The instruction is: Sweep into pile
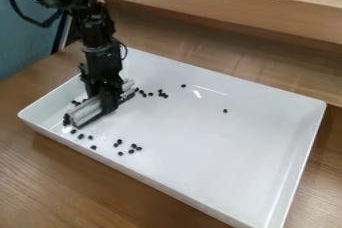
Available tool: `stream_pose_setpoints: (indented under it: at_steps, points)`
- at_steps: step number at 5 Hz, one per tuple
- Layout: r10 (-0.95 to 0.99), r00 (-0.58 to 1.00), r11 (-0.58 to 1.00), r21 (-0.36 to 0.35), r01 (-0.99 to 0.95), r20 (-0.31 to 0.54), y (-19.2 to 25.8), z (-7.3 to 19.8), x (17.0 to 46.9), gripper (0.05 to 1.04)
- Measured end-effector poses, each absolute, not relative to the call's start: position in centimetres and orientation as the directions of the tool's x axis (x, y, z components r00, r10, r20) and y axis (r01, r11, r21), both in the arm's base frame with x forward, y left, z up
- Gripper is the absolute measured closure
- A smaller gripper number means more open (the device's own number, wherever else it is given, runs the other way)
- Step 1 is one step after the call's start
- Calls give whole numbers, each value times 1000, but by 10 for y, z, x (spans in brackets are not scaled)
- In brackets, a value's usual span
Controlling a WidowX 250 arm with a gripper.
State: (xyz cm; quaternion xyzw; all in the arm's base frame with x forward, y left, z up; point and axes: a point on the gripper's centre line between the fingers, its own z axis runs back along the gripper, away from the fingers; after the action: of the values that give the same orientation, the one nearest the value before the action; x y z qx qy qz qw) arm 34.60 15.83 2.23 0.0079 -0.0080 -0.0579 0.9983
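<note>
"Worktop [80, 187] comes nearest to us, with the tray [200, 157] on it. Where are the beads [133, 146]?"

"Scattered in the tray: many at near left, some beyond the far end of the bar [87, 112], one alone more to the right."

"And the hand [107, 104]?"

"At the tray's left part, pinching the bar, whose length runs from near left to far right."

"What decides the sweep?"

"Most beads lie nearer or more right than the hand, so I think the bar should go broadside, not endwise."

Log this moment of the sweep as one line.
gripper: at pale bar, inside white tray | black pieces: scattered, some beside bar | sweep: unfinished
</note>
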Motion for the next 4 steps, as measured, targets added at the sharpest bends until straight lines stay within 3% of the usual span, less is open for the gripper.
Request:
stream_pose_setpoints:
  at_steps: [4]
  points:
    - [-78,996,997,-19,79,43,147,23,370,685]
